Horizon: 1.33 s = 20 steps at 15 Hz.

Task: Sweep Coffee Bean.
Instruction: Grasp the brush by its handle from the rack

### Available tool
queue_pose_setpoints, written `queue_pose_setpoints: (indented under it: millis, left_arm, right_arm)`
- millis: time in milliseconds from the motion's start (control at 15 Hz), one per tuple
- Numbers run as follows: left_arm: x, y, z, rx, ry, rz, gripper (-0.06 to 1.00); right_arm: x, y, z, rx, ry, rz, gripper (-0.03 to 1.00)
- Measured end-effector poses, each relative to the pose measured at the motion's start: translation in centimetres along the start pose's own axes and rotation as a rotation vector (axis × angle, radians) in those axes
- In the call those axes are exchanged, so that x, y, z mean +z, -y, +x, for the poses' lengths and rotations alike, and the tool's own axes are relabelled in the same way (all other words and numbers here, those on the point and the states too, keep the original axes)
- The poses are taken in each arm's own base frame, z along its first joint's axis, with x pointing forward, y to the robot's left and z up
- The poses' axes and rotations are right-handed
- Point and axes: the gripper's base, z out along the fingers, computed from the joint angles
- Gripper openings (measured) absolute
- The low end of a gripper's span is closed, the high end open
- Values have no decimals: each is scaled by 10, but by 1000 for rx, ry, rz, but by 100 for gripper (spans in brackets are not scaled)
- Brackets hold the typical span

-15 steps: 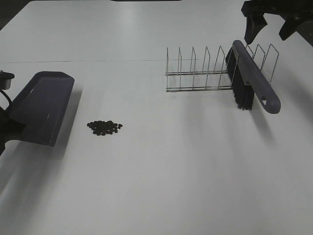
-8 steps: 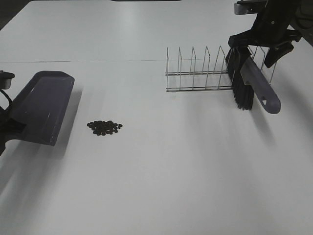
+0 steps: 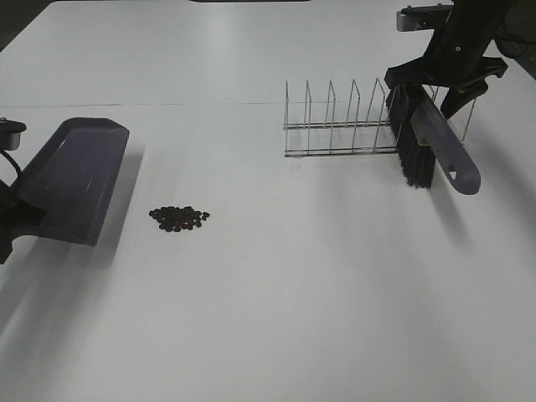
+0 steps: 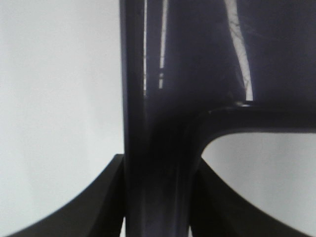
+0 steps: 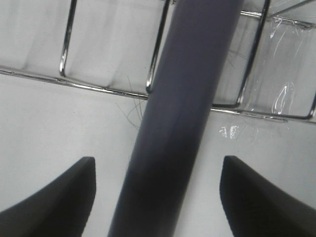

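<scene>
The coffee beans lie in a small dark cluster on the white table, left of centre. My left gripper, mostly off the left edge, is shut on the handle of a dark purple dustpan that sits just left of the beans. In the left wrist view the dustpan handle is clamped in the left gripper. A purple brush with black bristles leans in a wire rack. My right gripper is open and straddles the brush handle; its fingertips stand apart from it.
The wire rack's chrome bars run close behind the brush handle, under the right gripper. A thin seam line crosses the table behind the dustpan.
My right gripper has come down from the upper right corner and now straddles the brush handle at the rack. The dustpan has shifted only slightly.
</scene>
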Motion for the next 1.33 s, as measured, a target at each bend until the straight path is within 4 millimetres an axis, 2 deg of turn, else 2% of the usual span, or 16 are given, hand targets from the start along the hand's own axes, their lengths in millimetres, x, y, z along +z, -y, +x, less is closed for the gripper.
queue_pose_setpoints:
  millis: [200, 1067, 1200, 1267, 1333]
  left_arm:
    - [0, 0, 0, 0, 0, 0, 33]
    - [0, 0, 0, 8, 1, 0, 33]
    - [0, 0, 0, 22, 1, 0, 33]
    - [0, 0, 0, 22, 1, 0, 33]
    - [0, 0, 0, 22, 1, 0, 33]
  right_arm:
    - [0, 0, 0, 40, -1, 0, 55]
    - [6, -2, 2, 76, -27, -23, 54]
    - [6, -2, 3, 78, -38, -24, 47]
    - [6, -2, 3, 83, -39, -21, 37]
    - [6, -1, 3, 88, -42, -15, 33]
